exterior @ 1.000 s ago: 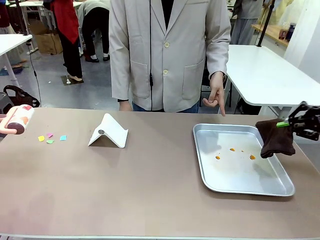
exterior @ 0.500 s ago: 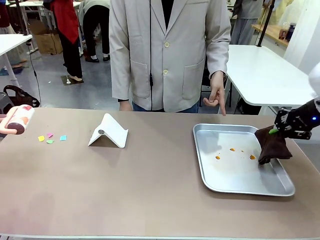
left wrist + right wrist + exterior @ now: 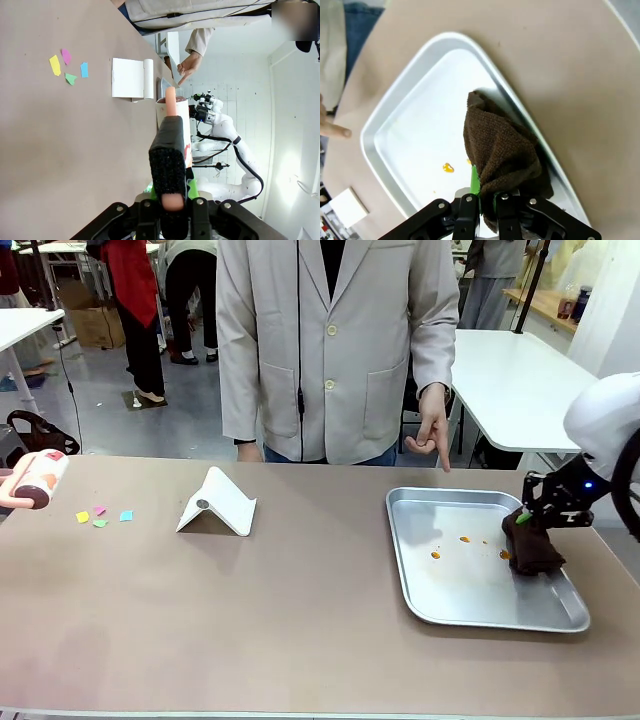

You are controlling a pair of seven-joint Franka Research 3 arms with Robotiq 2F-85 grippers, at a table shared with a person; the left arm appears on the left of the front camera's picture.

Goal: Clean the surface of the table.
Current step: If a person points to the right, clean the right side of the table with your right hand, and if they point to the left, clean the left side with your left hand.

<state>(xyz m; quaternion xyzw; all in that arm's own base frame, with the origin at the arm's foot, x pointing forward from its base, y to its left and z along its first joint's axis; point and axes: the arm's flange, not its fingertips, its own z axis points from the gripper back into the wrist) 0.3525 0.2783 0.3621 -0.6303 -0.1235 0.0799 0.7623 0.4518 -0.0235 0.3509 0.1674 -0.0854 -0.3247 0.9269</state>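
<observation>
Pinching the brown cloth (image 3: 535,548) tight, the right fingers (image 3: 475,181) have now lowered it into the tray (image 3: 450,612) on the tabletop (image 3: 300,600), beside the orange spots (image 3: 437,555), so wiping can begin.

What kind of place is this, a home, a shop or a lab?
Most likely a robotics lab or workroom: a white robot arm reaches over a metal tray on a brown table, with white-topped tables behind.
</observation>
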